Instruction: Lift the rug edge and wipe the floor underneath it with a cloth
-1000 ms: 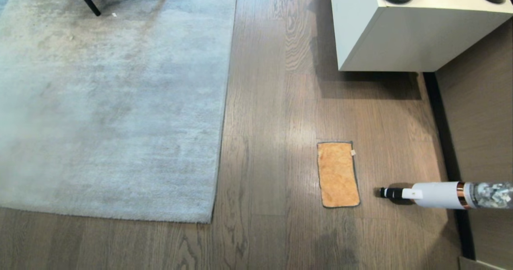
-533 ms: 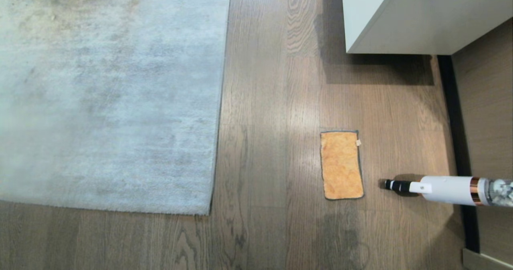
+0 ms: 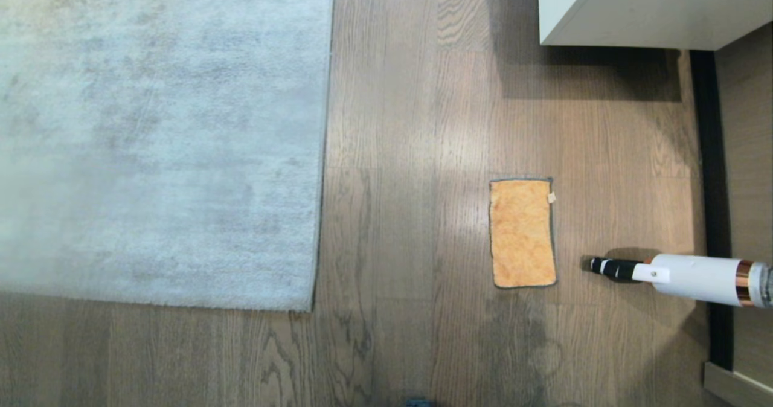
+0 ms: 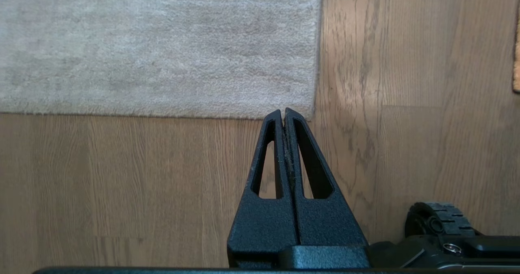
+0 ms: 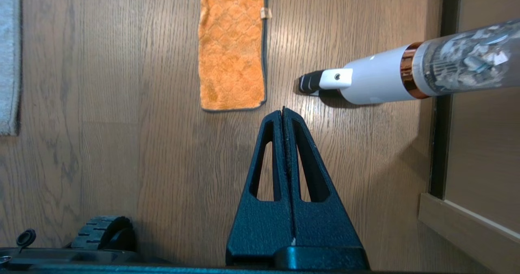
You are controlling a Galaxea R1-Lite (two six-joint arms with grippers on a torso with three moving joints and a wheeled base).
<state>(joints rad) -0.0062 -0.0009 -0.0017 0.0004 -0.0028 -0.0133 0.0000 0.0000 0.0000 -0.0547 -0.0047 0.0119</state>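
Note:
A large pale grey rug fills the left of the head view; its rug edge (image 3: 322, 153) runs straight down to a square corner lying flat on the floor (image 3: 410, 153) of brown wood planks. The orange cloth (image 3: 522, 233) lies flat on the floor to the right of the rug. Neither arm shows in the head view. In the left wrist view my left gripper (image 4: 283, 110) is shut and empty, high above the rug edge (image 4: 316, 62) near the corner. My right gripper (image 5: 283, 109) is shut and empty, above bare floor just short of the cloth (image 5: 231, 50).
A white handheld vacuum (image 3: 682, 277) with a black nozzle stands tilted up, the nozzle on the floor just right of the cloth. A white cabinet (image 3: 634, 8) stands at the back right. A dark skirting strip (image 3: 715, 214) and wall panel run along the right. A base wheel (image 5: 101, 233) shows low down.
The head view has tilted downward: the whole scene has slid up the picture and the chair legs and cabinet top have left it. Rug, cloth and vacuum keep their places on the floor.

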